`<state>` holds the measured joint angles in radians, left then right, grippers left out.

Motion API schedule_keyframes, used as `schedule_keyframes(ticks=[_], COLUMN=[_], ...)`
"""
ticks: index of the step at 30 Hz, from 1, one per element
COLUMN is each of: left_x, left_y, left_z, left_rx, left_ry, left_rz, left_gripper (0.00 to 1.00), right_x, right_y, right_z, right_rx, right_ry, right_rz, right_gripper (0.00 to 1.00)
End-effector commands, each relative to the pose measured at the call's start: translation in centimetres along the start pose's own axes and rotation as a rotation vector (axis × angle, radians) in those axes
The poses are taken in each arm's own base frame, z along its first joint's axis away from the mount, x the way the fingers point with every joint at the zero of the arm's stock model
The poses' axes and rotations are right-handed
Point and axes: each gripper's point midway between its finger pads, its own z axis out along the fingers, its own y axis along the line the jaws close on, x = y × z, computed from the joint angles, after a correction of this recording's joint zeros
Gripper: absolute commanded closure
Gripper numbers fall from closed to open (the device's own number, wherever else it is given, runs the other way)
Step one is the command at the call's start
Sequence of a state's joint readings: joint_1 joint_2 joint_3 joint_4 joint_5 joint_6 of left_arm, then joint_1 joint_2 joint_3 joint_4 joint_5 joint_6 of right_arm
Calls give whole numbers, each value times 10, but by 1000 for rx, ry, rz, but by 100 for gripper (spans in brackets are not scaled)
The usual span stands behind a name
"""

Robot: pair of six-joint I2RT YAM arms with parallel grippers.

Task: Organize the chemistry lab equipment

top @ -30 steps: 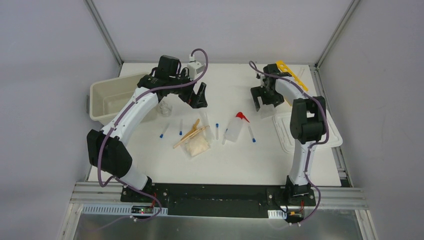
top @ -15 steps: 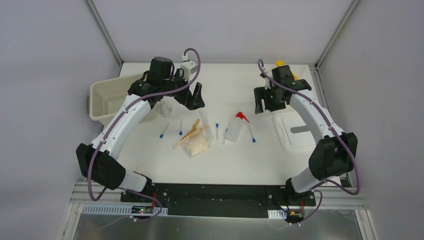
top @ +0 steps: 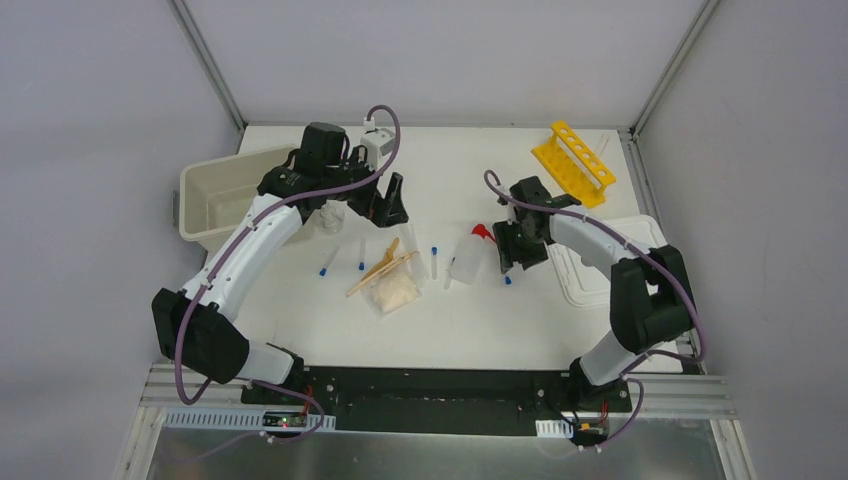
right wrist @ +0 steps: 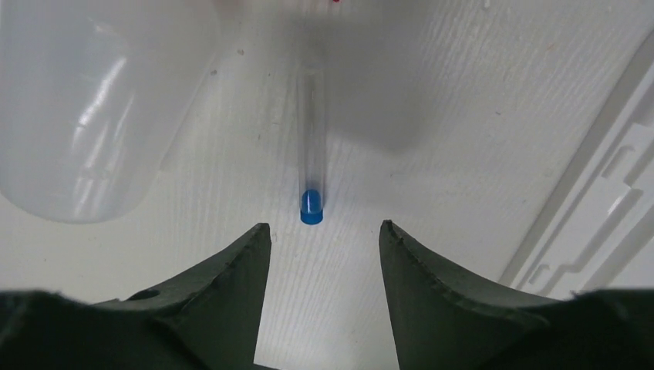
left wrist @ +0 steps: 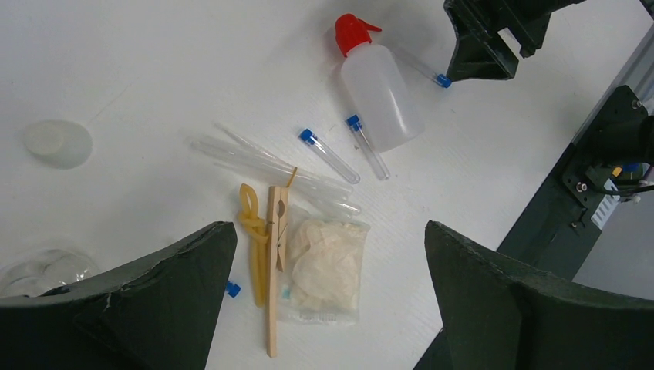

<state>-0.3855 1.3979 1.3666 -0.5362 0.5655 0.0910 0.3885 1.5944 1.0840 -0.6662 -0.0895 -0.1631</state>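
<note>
My right gripper [top: 509, 250] hovers low over a clear blue-capped tube [right wrist: 311, 205] lying right of the squeeze bottle [top: 468, 257] with the red nozzle. Its jaws are partly open and empty, and the blue cap lies just ahead of the fingertips [right wrist: 261, 235]. My left gripper [top: 391, 200] hangs wide open, high over the wooden sticks [left wrist: 274, 285] and the beige packet [left wrist: 324, 266]. More blue-capped tubes [left wrist: 330, 156] lie beside the bottle [left wrist: 382, 92]. The clear beaker [top: 331, 215] stands under the left arm. The yellow rack [top: 573, 162] stands at the back right.
A cream bin [top: 213, 205] sits at the left edge of the table. Its white lid [top: 600, 262] lies flat at the right, just beside my right gripper [right wrist: 324, 231]. A small round white piece [left wrist: 56, 143] lies near the beaker.
My right arm has swung from beside the yellow rack forward and left to the tube by the bottle, and its jaws have narrowed. The left gripper has drifted slightly nearer.
</note>
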Motion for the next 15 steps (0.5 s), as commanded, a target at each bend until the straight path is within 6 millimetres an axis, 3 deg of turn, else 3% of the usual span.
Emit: schedule_keyframes(ticks=[1,7,15], left_x=[-3,-2,0], left_y=[-8,-8,-16], left_z=[-10,-10,-20], left_rx=[6,6,38], left_ry=[-37,-38,-62], left_rz=[4,3,103], left_gripper=[3,4,1], right_x=[-16,-24,-4], right_y=[-1,-3,6], right_z=[19,37,50], right_rx=[42,68,14], right_ry=[-48,-33,60], right_rz=[9,-4,-8], right_gripper=[45,52,69])
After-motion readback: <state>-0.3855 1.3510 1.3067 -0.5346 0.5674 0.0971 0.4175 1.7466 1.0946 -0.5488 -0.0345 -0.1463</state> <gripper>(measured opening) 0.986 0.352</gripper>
